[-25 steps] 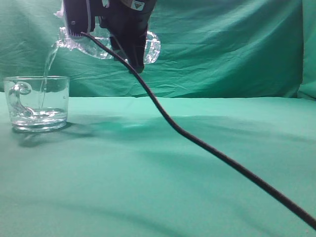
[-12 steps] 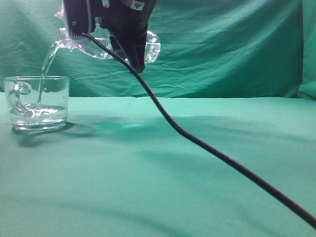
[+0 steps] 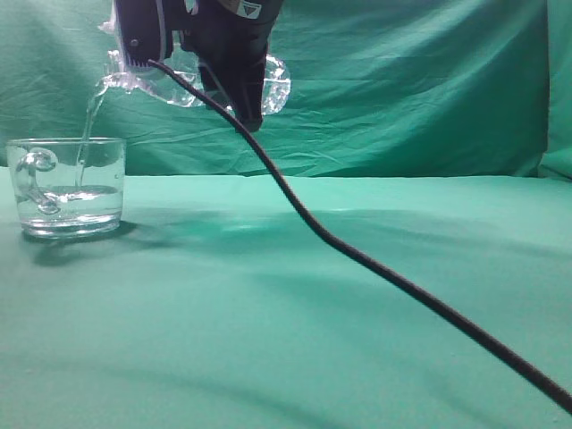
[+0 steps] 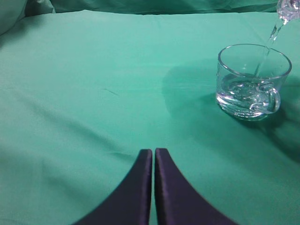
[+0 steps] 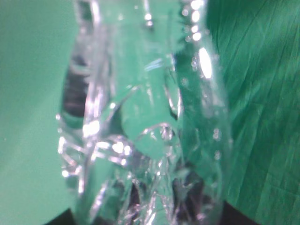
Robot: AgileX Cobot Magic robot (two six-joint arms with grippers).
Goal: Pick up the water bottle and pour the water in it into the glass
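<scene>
The water bottle [image 3: 273, 87] lies tipped on its side high at the upper left of the exterior view, its neck [image 3: 114, 79] pointing left and down. My right gripper [image 3: 234, 63] is shut on the bottle. The bottle fills the right wrist view [image 5: 150, 117]. The water [image 3: 89, 112] falls in a thin stream from the neck into the glass [image 3: 67, 186], which stands on the green cloth at the left and holds some water. The glass also shows in the left wrist view [image 4: 251, 79]. My left gripper [image 4: 153, 152] is shut and empty, low over the cloth, apart from the glass.
A black cable [image 3: 357, 255] hangs from the right arm and runs down across the cloth to the lower right. Green cloth [image 3: 295, 313] covers the table and a green curtain [image 3: 411, 80] hangs behind.
The water level in the glass has risen. The stream keeps falling. The bottle and both grippers stay where they were.
</scene>
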